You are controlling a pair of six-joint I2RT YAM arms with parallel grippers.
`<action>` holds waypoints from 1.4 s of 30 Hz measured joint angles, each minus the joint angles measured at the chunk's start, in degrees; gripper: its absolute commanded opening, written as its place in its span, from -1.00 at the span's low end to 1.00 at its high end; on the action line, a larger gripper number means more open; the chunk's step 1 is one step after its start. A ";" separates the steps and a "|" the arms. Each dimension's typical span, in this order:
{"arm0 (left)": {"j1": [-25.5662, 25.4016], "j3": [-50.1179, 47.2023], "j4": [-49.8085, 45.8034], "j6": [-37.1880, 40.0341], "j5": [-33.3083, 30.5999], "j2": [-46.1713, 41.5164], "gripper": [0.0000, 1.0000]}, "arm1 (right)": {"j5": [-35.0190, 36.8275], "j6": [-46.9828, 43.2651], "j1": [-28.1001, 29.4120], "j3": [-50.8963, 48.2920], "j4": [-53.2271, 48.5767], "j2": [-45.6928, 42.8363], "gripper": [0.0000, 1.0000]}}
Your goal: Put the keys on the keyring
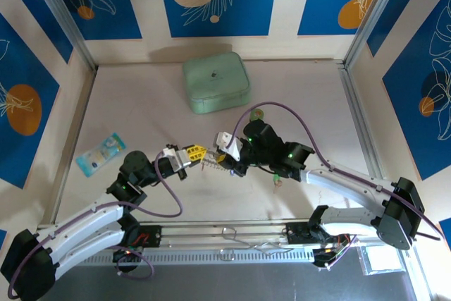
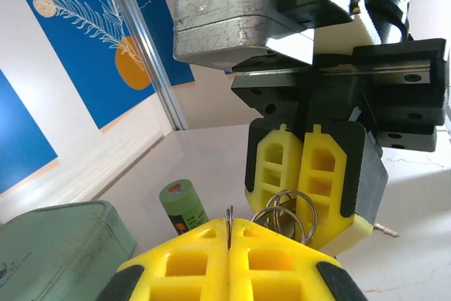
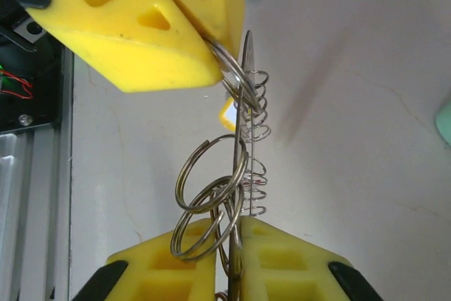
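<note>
While keyring (image 1: 211,166) hangs above mid-worktop (image 1: 141,103), bare surface lies open all round it, side walls well apart. Keyring: silvery wire loops bunched with fine coil (image 3: 257,174). Left jaws pinched shut on one end, right jaws still closing on other, tips facing, near. Mint-green case (image 1: 216,82) toward far edge; blue packet (image 1: 101,153) near left edge.

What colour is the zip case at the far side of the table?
The case is pale mint green, clearest in the top external view.
</note>
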 measured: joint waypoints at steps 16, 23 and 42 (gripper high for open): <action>-1.11 0.04 1.27 1.40 -3.54 1.20 -1.00 | 2.69 0.87 1.27 0.66 -0.11 0.61 -1.00; -1.22 0.31 0.15 2.58 -3.52 0.87 -1.00 | 3.30 1.11 1.40 0.66 0.04 0.61 -1.00; -1.33 0.35 -2.19 2.78 -3.52 1.90 -1.00 | -21.35 -1.46 -11.67 -2.86 5.86 -5.95 -0.21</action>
